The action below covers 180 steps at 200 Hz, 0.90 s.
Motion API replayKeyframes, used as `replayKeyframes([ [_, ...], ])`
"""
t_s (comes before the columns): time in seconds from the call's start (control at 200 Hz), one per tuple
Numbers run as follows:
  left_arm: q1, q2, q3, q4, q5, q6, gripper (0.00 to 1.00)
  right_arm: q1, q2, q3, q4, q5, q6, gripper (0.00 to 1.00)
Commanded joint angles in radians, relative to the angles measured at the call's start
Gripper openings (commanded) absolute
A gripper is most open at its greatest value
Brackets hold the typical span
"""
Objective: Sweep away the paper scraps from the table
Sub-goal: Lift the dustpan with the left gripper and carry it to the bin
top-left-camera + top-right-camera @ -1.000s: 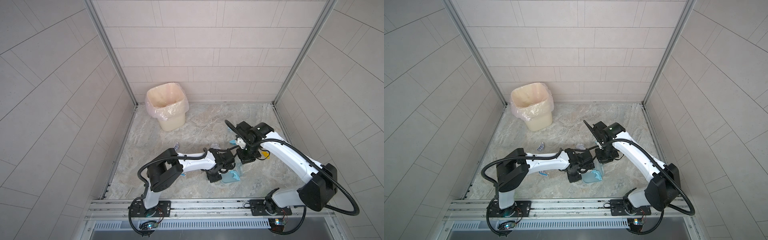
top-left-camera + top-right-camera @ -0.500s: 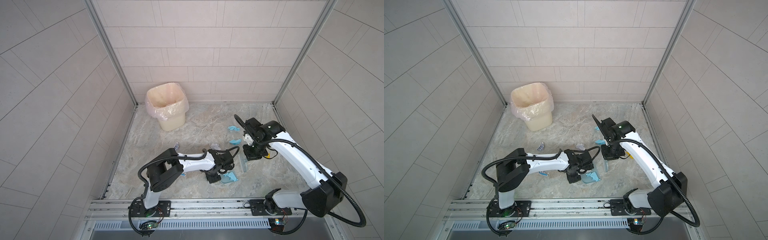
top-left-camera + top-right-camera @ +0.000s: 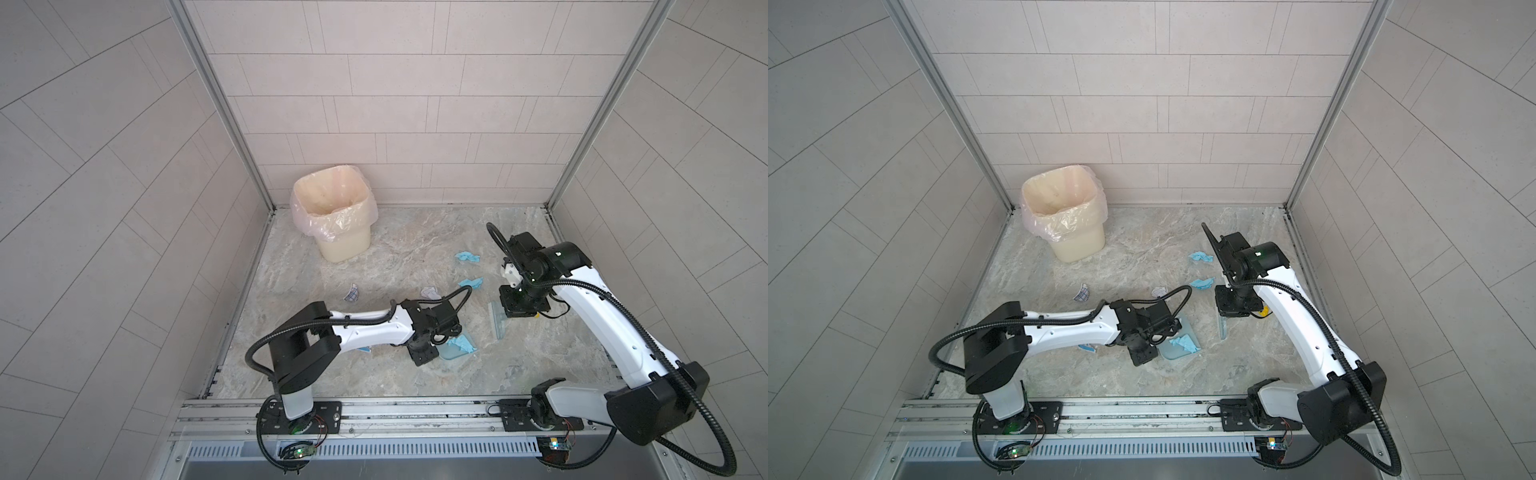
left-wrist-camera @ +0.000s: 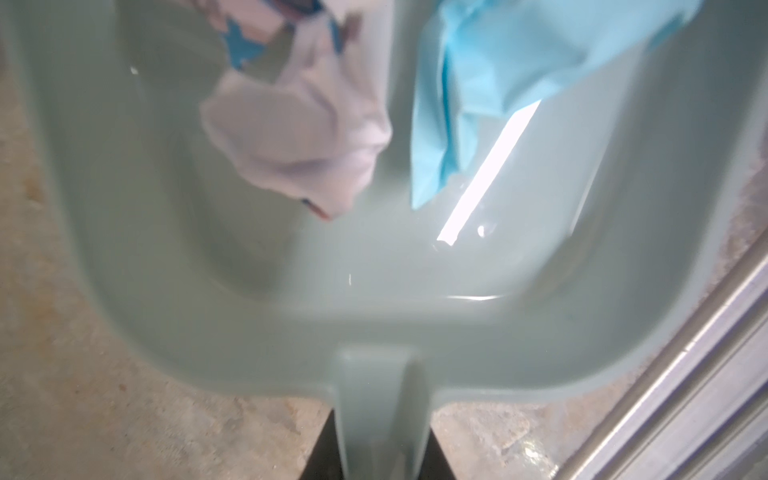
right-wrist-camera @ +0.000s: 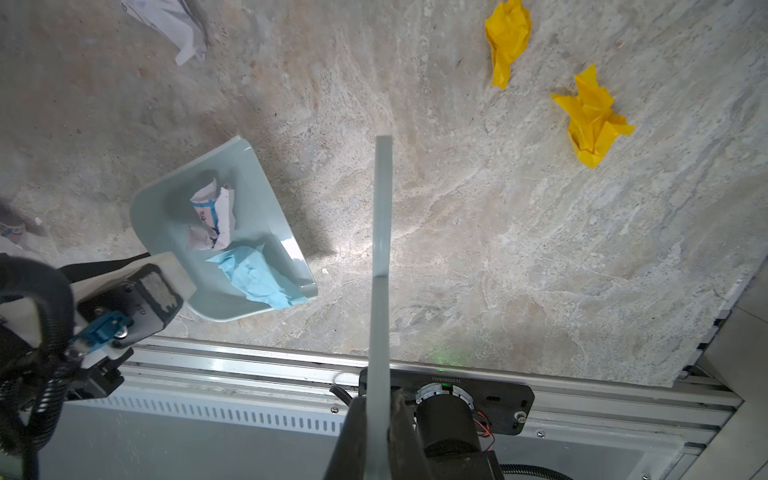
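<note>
Marble table (image 3: 395, 249) isn't near done, I'd say: you've 2 paper scraps (image 5: 257, 274) in dustpan (image 5: 160, 220), left gripper (image 4: 380, 453) pinching its handle, right gripper (image 5: 376, 436) clamped on brush (image 5: 382, 208); blue scrap (image 3: 467, 257), yellow scrap (image 5: 590, 120), grid-print scrap (image 3: 352, 294) etc. lie loose on it.

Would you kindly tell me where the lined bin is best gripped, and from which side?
The bin is probably best taken by its near rim, from above: it stands upright and open, its body looks too wide for jaws, and the thin lined edge can be pinched.
</note>
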Motion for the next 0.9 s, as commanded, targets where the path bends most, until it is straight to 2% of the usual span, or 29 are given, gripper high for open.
replayKeyframes([
  [0.0,0.022,-0.085,-0.018,0.016,-0.045,-0.049,0.0,-0.015,-0.034,-0.024,0.01,-0.037,-0.011,0.0],
  [0.185,0.085,-0.188,-0.002,-0.055,-0.056,-0.091,0.0,-0.031,-0.054,-0.056,0.045,-0.087,-0.007,0.0],
  [0.35,0.142,-0.265,0.078,-0.189,-0.102,-0.133,0.0,-0.037,-0.071,-0.076,0.07,-0.123,-0.005,0.0],
  [0.5,0.196,-0.307,0.202,-0.345,-0.178,-0.157,0.0,-0.04,-0.084,-0.097,0.087,-0.152,-0.006,0.0],
  [0.671,0.291,-0.313,0.376,-0.533,-0.213,-0.173,0.0,-0.042,-0.095,-0.113,0.106,-0.19,-0.002,0.0],
  [0.896,0.425,-0.312,0.563,-0.645,-0.271,-0.195,0.0,-0.042,-0.101,-0.127,0.117,-0.239,-0.014,0.0],
])
